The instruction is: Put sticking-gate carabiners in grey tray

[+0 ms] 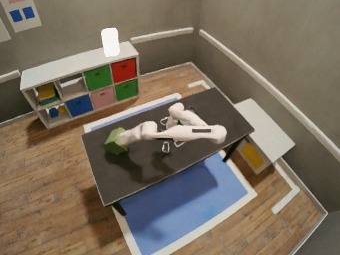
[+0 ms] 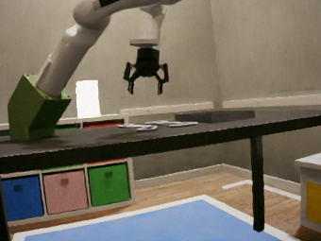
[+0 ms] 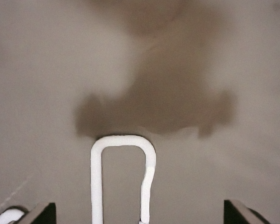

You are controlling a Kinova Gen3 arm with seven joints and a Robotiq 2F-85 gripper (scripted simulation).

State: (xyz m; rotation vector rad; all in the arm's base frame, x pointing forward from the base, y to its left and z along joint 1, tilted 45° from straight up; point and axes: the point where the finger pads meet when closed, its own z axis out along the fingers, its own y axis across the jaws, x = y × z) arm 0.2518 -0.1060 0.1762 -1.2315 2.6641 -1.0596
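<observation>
A white carabiner (image 3: 96, 185) lies flat at the lower middle of the wrist view, its lower end cut off by the frame edge. Part of another carabiner (image 3: 11, 216) shows at the lower left. Several carabiners lie on the table, one a pale outline (image 1: 163, 148) in front of the arm, another (image 1: 179, 144) partly hidden by it. In the exterior view they overlap in a low pale group (image 2: 146, 129). My gripper (image 2: 145, 93) (image 3: 140, 212) is open and empty, well above them. The grey tray (image 2: 214, 116) is low and dark on the table, right of the carabiners; the arm hides it in the top view.
The dark table (image 1: 150, 175) (image 2: 283, 117) carries the green arm base (image 1: 116, 141) (image 2: 29, 111) at its left end. The arm spans over the carabiners. A shelf with coloured bins (image 1: 80, 68) stands behind, and a low white cabinet (image 1: 265, 128) stands beyond the table's right end.
</observation>
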